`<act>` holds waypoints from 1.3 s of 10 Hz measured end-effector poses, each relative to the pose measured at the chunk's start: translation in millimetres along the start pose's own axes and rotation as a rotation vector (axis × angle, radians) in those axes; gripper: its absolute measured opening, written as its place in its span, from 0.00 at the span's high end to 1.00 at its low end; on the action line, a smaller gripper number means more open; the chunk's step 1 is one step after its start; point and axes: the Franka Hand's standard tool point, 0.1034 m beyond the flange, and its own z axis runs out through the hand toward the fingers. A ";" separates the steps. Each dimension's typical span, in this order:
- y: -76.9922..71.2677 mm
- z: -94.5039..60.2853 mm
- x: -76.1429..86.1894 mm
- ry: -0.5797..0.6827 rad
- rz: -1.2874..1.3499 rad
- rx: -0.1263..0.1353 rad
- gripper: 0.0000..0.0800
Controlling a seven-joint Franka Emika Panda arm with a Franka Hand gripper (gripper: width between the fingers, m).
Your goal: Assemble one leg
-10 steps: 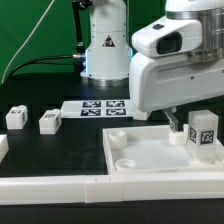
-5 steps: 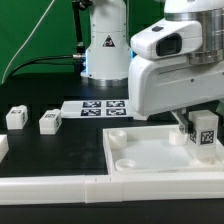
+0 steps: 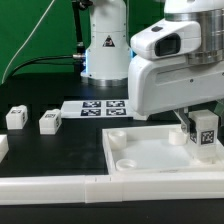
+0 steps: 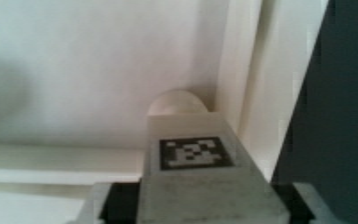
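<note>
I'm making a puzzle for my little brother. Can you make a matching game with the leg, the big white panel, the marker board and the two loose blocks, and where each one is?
Things
1. leg
2. white panel
3. marker board
4. two loose blocks

Places
A. flat on the black table, behind the panel
B. on the table at the exterior view's left, apart from each other
C. held in the hand, at a corner of the panel
D. biggest white piece, lying flat below the hand

Pairs: 1-C, 2-D, 3-A, 4-B
</note>
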 end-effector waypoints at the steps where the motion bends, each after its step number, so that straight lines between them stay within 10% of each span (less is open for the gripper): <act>1: -0.3 0.1 0.1 0.001 0.158 0.008 0.63; 10: -6.6 2.0 2.6 0.021 1.160 0.016 0.63; 12: -7.1 2.1 2.5 0.021 1.056 0.015 0.29; 13: -8.2 2.8 1.6 0.019 1.040 0.016 0.29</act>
